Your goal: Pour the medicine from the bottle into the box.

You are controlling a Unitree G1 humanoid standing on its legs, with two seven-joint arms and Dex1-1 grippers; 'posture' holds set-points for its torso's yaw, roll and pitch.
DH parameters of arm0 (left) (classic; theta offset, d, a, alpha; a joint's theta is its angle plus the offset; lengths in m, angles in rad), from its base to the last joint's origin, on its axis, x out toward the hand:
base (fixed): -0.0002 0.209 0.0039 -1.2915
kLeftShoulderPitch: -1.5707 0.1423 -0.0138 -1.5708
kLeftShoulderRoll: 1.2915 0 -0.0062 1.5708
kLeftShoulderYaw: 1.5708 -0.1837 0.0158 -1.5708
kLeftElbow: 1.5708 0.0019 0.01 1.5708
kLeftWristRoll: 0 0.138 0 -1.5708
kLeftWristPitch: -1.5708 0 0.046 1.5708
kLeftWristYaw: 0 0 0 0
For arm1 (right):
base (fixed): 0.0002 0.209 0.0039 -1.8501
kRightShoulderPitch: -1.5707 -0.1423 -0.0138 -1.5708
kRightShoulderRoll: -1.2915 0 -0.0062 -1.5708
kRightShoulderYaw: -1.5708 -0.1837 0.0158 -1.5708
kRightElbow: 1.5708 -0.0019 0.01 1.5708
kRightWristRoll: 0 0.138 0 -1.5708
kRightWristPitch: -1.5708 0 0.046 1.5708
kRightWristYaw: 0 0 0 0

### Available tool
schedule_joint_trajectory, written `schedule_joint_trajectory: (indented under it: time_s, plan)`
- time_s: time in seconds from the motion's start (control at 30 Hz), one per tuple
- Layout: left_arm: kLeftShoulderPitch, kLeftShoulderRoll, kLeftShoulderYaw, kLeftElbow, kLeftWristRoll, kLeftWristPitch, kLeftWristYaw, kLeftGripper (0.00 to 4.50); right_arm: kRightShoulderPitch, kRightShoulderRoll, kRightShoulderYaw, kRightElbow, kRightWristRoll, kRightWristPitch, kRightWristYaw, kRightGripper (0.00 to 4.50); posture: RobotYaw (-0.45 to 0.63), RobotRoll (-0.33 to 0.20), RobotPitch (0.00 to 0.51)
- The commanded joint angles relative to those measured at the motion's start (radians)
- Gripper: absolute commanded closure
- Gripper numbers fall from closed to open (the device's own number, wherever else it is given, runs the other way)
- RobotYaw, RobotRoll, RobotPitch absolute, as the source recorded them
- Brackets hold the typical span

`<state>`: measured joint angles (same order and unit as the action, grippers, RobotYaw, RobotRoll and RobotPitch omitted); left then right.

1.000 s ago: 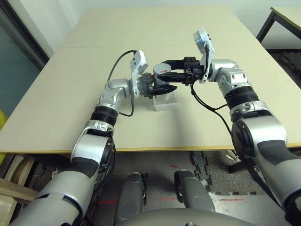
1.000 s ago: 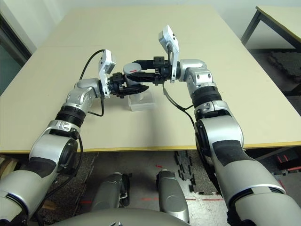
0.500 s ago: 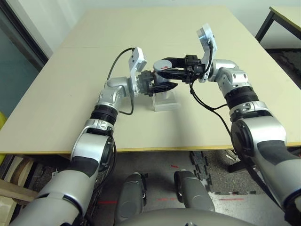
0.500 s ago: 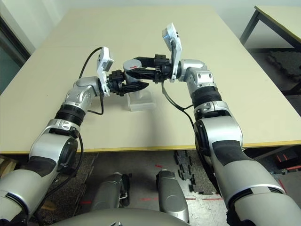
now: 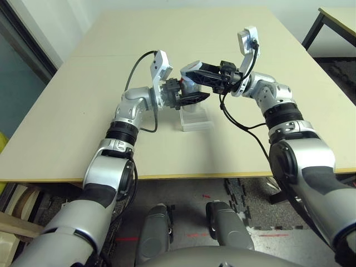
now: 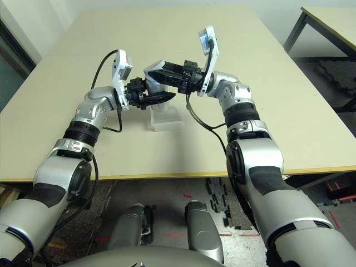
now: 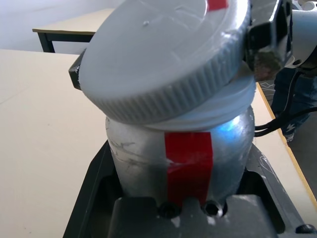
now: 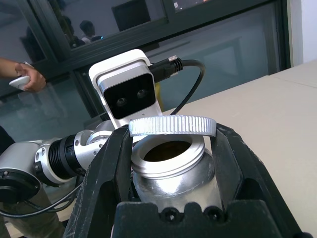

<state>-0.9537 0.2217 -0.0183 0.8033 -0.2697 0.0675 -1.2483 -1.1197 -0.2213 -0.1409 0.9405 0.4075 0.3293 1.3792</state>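
The silver-grey bottle [image 7: 183, 144] with its red stripe hangs in the air over the table, and my left gripper [image 5: 189, 94] is shut on its body. Its mouth [image 8: 168, 151] stands open with a dark inside. Just above the rim, tilted and apart from it, is the round pale cap [image 8: 172, 125], on which my right gripper [image 5: 193, 72] is shut from the right. The cap [image 7: 163, 54] also covers the rim in the left wrist view. The clear box [image 5: 196, 118] rests on the table directly below both grippers. The medicine is hidden.
A wide beige table [image 5: 250, 39] stretches around the box, with its front edge near me. A second table [image 5: 336, 16] stands at the far right. In the right wrist view a person's hand [image 8: 25, 82] shows in front of the glass.
My right gripper has risen and tipped, lifting the cap off the bottle's rim. My left gripper has brought the bottle a little higher above the box.
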Motion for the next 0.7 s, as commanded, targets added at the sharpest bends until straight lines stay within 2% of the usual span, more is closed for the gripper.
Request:
schedule_joint_trajectory:
  time_s: [0.03, 0.5, 0.7]
  plan:
    - [0.032, -0.002, -0.032, 0.028, 0.029, 0.002, -0.023, 1.83, -0.031, -0.012, -0.065, -0.033, 0.052, -0.041, -0.026, 1.93, -0.24, 0.0, 0.073]
    - [0.043, 0.001, -0.033, 0.018, 0.028, 0.005, -0.025, 1.83, -0.06, -0.017, -0.066, 0.072, -0.033, -0.172, -0.238, 2.0, -0.23, 0.0, 0.073]
    - [0.042, 0.009, -0.03, 0.012, 0.026, 0.008, -0.028, 1.83, -0.066, -0.05, -0.059, 0.121, -0.087, -0.197, -0.35, 2.0, -0.23, 0.0, 0.073]
